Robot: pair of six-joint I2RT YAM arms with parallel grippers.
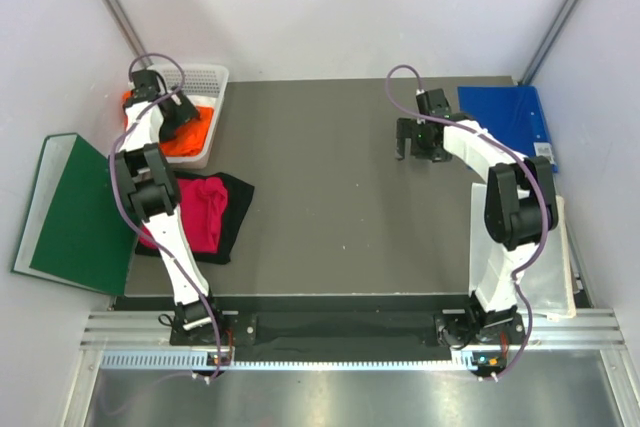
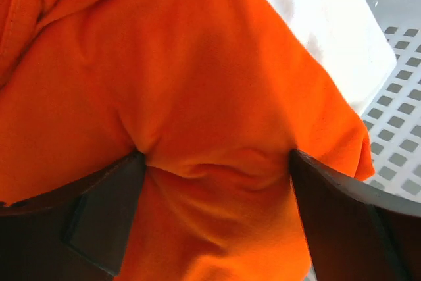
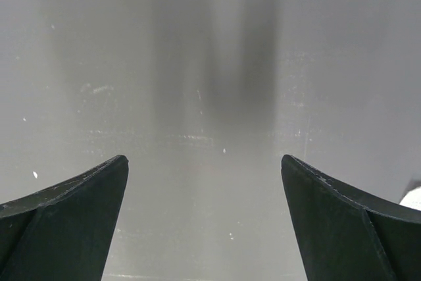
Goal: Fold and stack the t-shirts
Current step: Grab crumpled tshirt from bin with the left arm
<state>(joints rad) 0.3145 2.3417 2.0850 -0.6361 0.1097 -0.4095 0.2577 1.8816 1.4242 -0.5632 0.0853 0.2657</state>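
Observation:
A bright orange t-shirt (image 1: 192,133) lies bunched in a white mesh basket (image 1: 212,75) at the back left. My left gripper (image 1: 178,119) is down in the basket. In the left wrist view its fingers (image 2: 105,208) stand wide apart and press into the orange cloth (image 2: 197,97), which bulges between them (image 2: 217,162). A white cloth (image 2: 329,24) lies beside the orange one. A magenta-pink t-shirt (image 1: 205,209) lies on a black one (image 1: 238,197) at the table's left edge. My right gripper (image 1: 412,152) is open and empty over the bare grey table (image 3: 197,64).
A dark green binder (image 1: 70,217) lies open off the table's left side. A flat blue folder (image 1: 510,117) lies at the back right. A flat white thing (image 1: 560,267) lies along the right edge, behind the right arm. The basket's mesh wall (image 2: 401,129) is close to my left fingers.

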